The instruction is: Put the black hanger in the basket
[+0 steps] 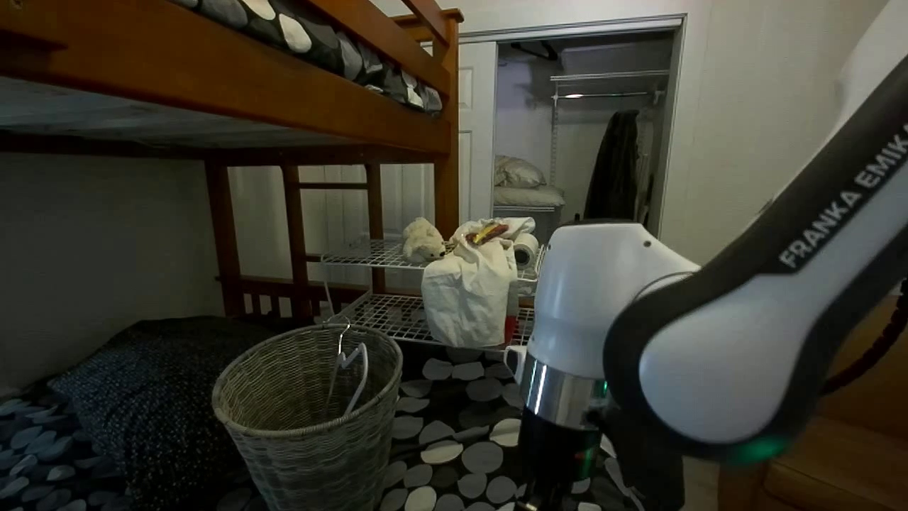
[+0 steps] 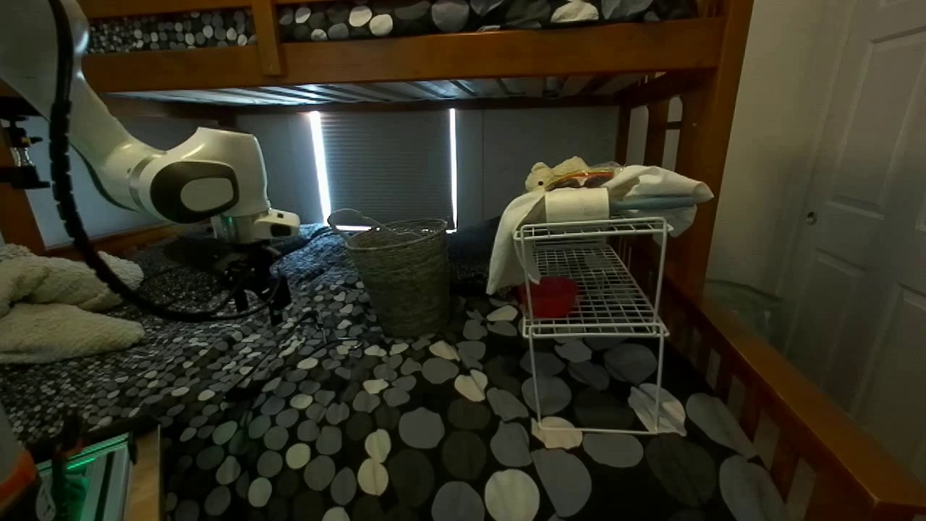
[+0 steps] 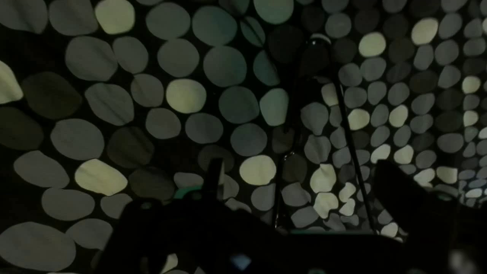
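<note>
End effector (image 3: 299, 163): fingers spread, hangs above the black, grey-dotted, cloth-covered bed (image 2: 394, 477) | thin black clothes hanger (image 3: 352, 147): lies on the bed, between the fingers in the wrist view | large round grey-beige wicker basket (image 2: 401, 289): stands upright between end effector and bed's right edge in an exterior view, slim white hanger (image 1: 364, 372) partly inside

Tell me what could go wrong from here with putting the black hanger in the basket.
The thin black hanger lies on the patterned bedspread, so the open gripper might pinch both or miss the hanger. A pale hanger sits in the basket, so the black one could snag on it. The basket narrows toward its base and stands on the bedspread, so a bump might tip it.
</note>
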Available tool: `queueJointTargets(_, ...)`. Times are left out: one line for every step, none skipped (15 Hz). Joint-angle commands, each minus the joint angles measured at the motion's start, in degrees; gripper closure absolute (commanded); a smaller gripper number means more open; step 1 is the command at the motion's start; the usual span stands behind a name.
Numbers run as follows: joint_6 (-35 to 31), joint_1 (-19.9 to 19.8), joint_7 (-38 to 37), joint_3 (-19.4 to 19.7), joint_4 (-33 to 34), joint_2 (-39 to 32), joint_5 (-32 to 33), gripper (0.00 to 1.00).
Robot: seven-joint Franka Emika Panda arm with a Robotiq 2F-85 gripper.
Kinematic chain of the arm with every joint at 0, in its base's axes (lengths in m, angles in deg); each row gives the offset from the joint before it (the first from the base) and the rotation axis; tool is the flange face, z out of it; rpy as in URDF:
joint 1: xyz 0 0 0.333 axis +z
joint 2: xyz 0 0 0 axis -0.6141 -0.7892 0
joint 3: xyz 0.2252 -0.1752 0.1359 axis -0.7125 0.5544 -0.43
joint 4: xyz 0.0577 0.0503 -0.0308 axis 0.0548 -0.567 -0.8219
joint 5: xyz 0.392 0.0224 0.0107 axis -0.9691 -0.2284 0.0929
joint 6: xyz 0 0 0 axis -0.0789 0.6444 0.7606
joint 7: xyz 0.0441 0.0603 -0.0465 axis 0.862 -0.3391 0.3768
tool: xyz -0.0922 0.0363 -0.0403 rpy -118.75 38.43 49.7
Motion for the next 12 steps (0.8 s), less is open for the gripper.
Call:
queueJointTargets(-14.98,-9.09,-16.02,-10.16,0.20,-11.86,11.22,0.00)
queueJointTargets(-15.69,-11.56,-21.08,-11.16,-0.25,-12.47,16.81,0.02)
queueJointTargets(-14.65,-12.51,-25.99,-11.37,-0.28,-12.55,21.44,0.05)
queueJointTargets(-13.55,-11.87,-30.72,-9.04,0.52,-13.69,26.50,0.06)
queueJointTargets(-11.80,-11.63,-34.95,-7.05,2.71,-15.65,31.33,0.09)
queueJointTargets(-10.86,-11.38,-39.32,-5.44,5.23,-18.72,36.34,0.07)
queueJointTargets(-8.78,-10.51,-42.31,-4.17,7.65,-20.82,39.67,0.03)
queueJointTargets(-6.58,-9.55,-44.04,-3.51,9.95,-23.29,41.28,0.02)
queueJointTargets(-3.48,-9.20,-42.84,-4.06,11.99,-26.16,40.55,0.00)
queueJointTargets(-7.63,-10.88,-40.64,-4.75,7.18,-20.03,38.59,0.02)
queueJointTargets(-5.71,-10.53,-40.76,-4.67,9.07,-22.20,38.75,0.01)
queueJointTargets(-4.97,-10.19,-40.79,-4.65,10.45,-24.04,38.78,0.00)
